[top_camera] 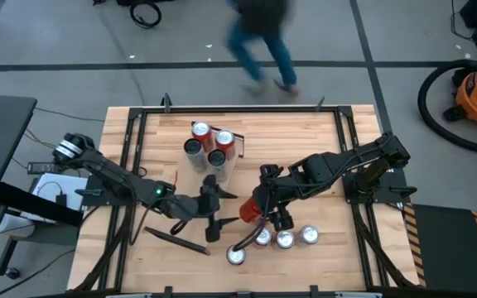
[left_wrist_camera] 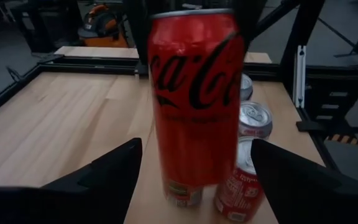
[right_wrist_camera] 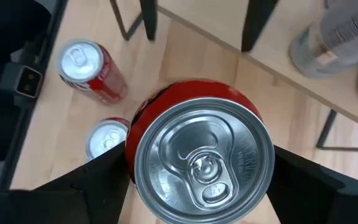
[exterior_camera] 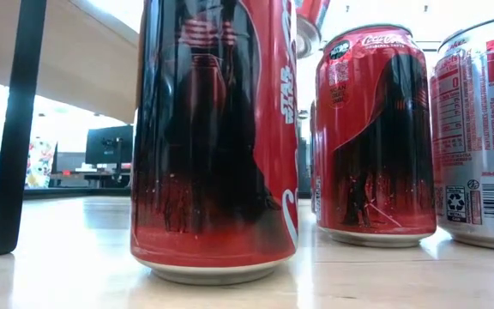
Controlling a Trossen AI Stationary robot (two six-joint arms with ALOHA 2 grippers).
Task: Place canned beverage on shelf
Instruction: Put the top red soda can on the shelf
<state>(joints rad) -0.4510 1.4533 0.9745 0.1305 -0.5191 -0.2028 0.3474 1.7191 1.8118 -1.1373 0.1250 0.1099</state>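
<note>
The right gripper [top_camera: 261, 207] was clenched on a red can [left_wrist_camera: 194, 93], held off the table. The shelf [right_wrist_camera: 316, 78] lay toward eleven o'clock and seemingly already carried cans. Best to keep the can upright and set it in a free spot. The left gripper [left_wrist_camera: 196, 144] waited with its fingers spread, at nine o'clock.

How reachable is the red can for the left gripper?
Probably yes: the left gripper is open and faces the red can, whose body shows clear below the right gripper holding its top.
</note>
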